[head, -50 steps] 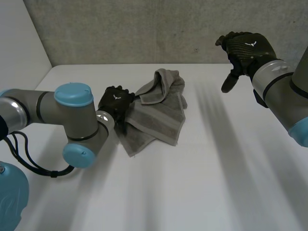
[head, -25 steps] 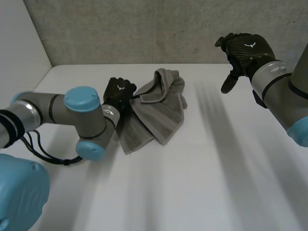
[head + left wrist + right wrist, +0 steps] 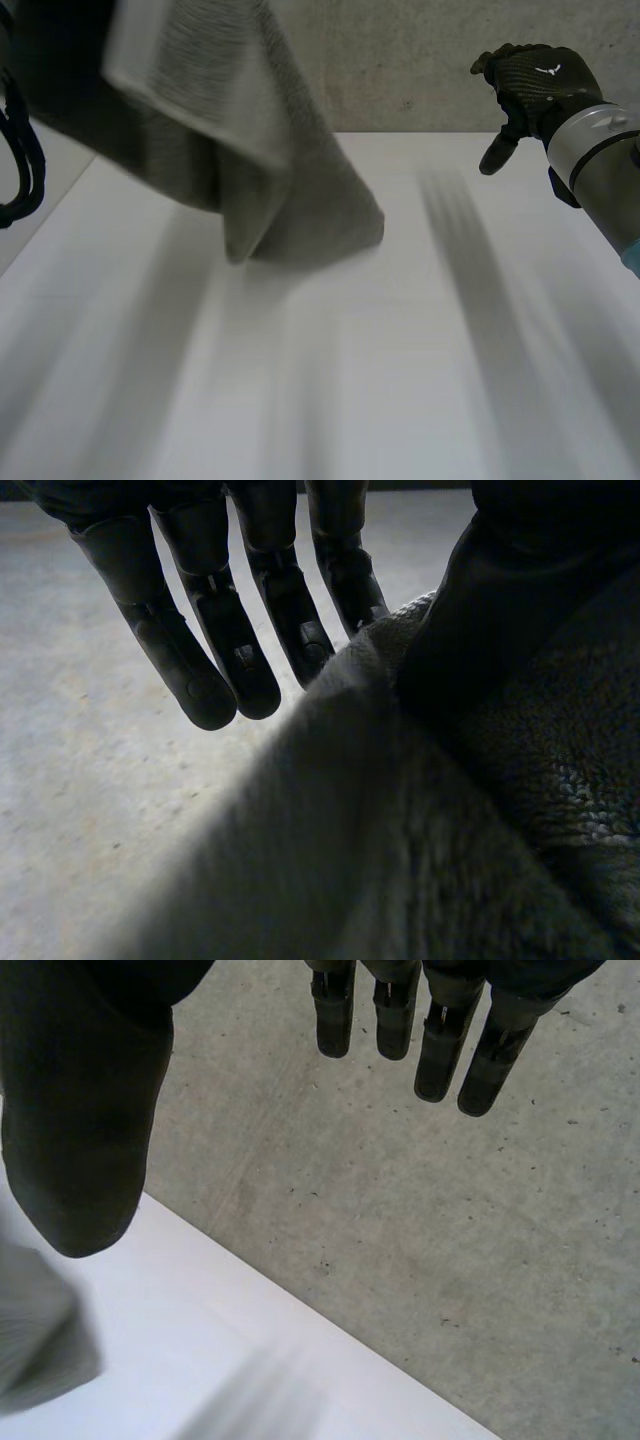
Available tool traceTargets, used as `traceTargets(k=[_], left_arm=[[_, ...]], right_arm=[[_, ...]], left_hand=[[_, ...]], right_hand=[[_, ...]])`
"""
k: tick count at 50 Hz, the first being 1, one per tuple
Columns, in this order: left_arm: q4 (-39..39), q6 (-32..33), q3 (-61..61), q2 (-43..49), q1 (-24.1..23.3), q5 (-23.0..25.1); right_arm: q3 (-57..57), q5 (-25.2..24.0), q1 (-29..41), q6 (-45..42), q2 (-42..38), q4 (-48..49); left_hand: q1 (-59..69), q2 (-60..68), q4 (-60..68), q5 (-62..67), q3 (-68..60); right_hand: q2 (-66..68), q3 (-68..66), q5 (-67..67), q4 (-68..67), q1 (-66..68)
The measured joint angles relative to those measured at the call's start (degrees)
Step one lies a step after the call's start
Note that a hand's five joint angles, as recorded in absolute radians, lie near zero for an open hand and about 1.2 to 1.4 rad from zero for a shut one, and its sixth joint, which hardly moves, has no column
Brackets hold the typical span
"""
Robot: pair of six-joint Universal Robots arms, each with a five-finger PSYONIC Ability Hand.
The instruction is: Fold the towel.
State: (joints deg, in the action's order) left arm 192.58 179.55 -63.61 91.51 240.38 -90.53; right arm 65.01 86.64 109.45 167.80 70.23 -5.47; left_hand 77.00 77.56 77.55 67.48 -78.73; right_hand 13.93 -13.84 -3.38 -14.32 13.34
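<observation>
The grey towel (image 3: 250,150) hangs lifted close to the head camera at the left, its lower end down by the white table (image 3: 420,380). The left hand (image 3: 520,590) pinches a fold of it, the thumb pressed on the cloth and straight fingers (image 3: 230,640) at the fold's other side. Farther off at the right, the right hand (image 3: 535,85) is raised above the table, well apart from the towel, fingers (image 3: 440,1050) straight and holding nothing. Behind it stands a grey concrete wall (image 3: 400,60)

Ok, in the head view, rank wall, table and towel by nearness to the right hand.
1. Concrete wall, just behind the right hand.
2. Table, below it; close call with the wall.
3. Towel, hanging across at the robot's left.
</observation>
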Motion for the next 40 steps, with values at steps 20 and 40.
traceTargets(k=[20, 40], left_arm=[[-8.6, 12.6, -12.7, 22.2, 7.7, 0.0], [-7.2, 12.4, -24.8, 6.7, 9.7, 0.4]], right_arm=[[-0.9, -13.4, 2.5, -1.4, -5.0, -12.0], [-5.0, -14.0, 10.9, -10.1, -27.0, 1.7]], left_hand=[[0.0, 0.3, 0.0, 0.4, 0.0], [0.0, 0.3, 0.0, 0.4, -0.1]], right_hand=[[0.0, 0.0, 0.0, 0.0, 0.0], [19.3, -19.3, -19.8, -18.8, 19.3]])
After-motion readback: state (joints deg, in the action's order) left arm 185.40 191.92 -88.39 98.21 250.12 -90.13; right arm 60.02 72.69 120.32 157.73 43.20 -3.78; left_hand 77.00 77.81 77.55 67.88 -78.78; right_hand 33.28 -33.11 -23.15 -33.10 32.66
